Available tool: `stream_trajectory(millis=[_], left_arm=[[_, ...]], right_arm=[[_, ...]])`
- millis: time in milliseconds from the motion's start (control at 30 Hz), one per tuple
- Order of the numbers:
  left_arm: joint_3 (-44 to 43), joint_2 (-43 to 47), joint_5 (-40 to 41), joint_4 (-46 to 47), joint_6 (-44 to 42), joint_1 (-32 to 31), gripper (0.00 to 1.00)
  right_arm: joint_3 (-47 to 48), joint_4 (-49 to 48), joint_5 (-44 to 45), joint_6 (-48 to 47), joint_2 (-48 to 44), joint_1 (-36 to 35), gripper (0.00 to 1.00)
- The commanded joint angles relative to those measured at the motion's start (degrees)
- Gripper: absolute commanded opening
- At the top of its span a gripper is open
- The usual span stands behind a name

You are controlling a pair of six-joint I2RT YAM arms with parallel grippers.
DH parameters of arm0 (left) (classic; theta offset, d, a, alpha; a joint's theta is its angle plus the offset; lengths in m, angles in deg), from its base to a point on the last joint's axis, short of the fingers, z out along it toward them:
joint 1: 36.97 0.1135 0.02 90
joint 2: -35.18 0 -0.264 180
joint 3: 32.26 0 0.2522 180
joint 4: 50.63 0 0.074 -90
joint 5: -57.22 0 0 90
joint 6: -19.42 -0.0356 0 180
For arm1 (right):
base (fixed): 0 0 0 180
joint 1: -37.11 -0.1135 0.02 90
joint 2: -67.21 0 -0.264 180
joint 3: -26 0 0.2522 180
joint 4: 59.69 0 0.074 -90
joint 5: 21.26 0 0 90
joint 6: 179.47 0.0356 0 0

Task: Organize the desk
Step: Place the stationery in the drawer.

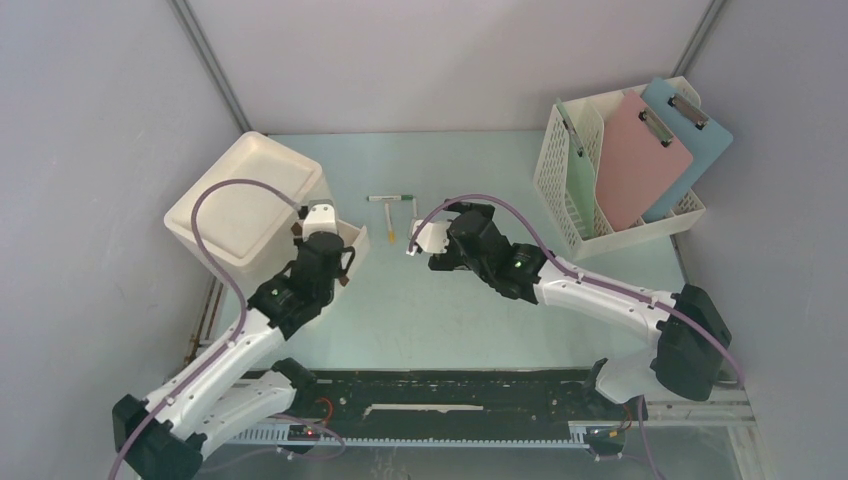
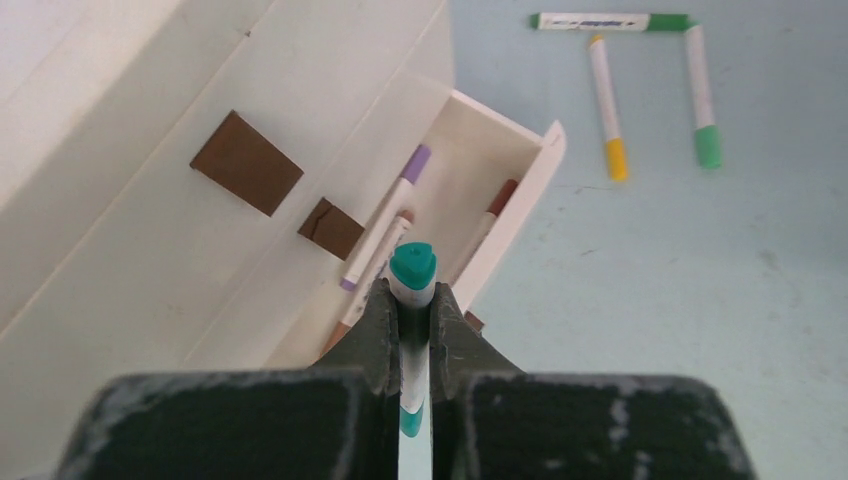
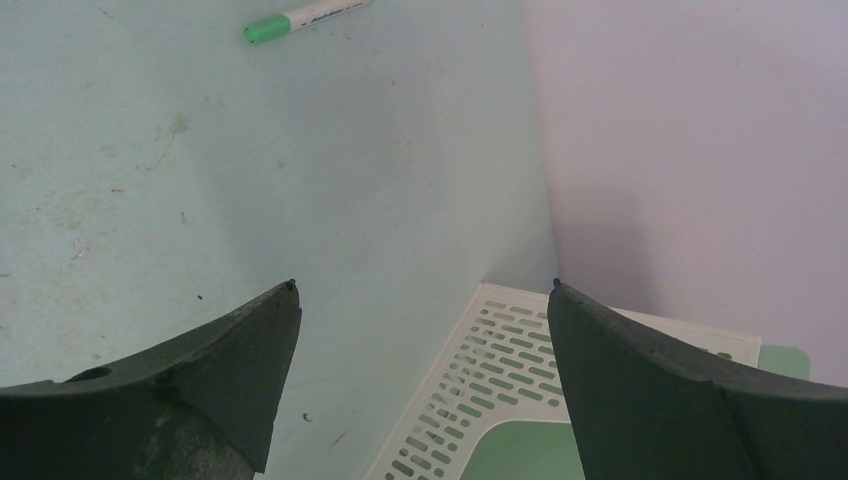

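Desk [image 1: 430,320], pale mint, spans the floor between grey walls, under both arms. White bin [image 1: 245,205] sits at its back left corner. A perforated rack [image 1: 560,170] at the back right corner holds a pink clipboard [image 1: 640,165] and a blue clipboard [image 1: 705,140]. Right gripper [image 3: 423,284] hovers near the tabletop's middle, fingers spread wide, holding nothing. Left gripper [image 2: 412,295] pinches a teal-capped marker [image 2: 413,265] above a small tray [image 2: 500,150] against the bin's side, where a purple-capped pen [image 2: 395,205] and a brown-capped pen [image 2: 490,215] lie. Three loose markers [image 2: 607,105] lie near the back edge's middle.
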Motion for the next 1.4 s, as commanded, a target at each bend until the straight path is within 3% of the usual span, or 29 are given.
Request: stream_trajectory(millis=[0,267,367,433,600,767,1000,1233,1367], left_arm=[[-4.0,-4.0,6.8,-1.6,-4.0,0.2,0.04],[-7.7,-16.0,12.9,-7.9,-4.8,-0.2,0.22],[-9.0,-19.3,14.9,-9.5,-4.1,-0.6,0.37],[-9.3,-19.8,15.3,-10.0,-3.9,-0.9,0.47],[-9.5,-17.5,13.6,-10.0,-3.3,-1.9,0.61],[-8.6,-11.5,4.6,-6.1,-3.2,-2.0,0.76],[-4.9,-1.5,-8.5,2.9,-2.5,-1.0,0.99],[-4.3,3.2,-26.2,7.6,0.8,4.7,1.0],[-6.8,3.9,-32.2,7.9,2.0,6.5,1.0]], right_arm=[[0.5,-0.6,-1.3,1.3,-0.2,0.1,1.0],[0.5,1.3,-6.8,5.2,-1.3,2.7,1.0],[0.6,1.7,-8.1,5.8,-1.7,3.7,1.0],[0.5,1.9,-9.1,6.2,-1.8,4.2,1.0],[0.5,2.7,-11.6,7.8,-1.9,5.1,1.0],[1.5,4.7,-15.0,10.7,-1.8,6.6,1.0],[4.2,9.8,-28.2,17.4,-2.8,11.6,1.0],[7.2,13.9,-39.0,22.6,-1.5,17.2,1.0],[8.7,16.1,-47.3,25.9,-0.6,20.8,1.0]])
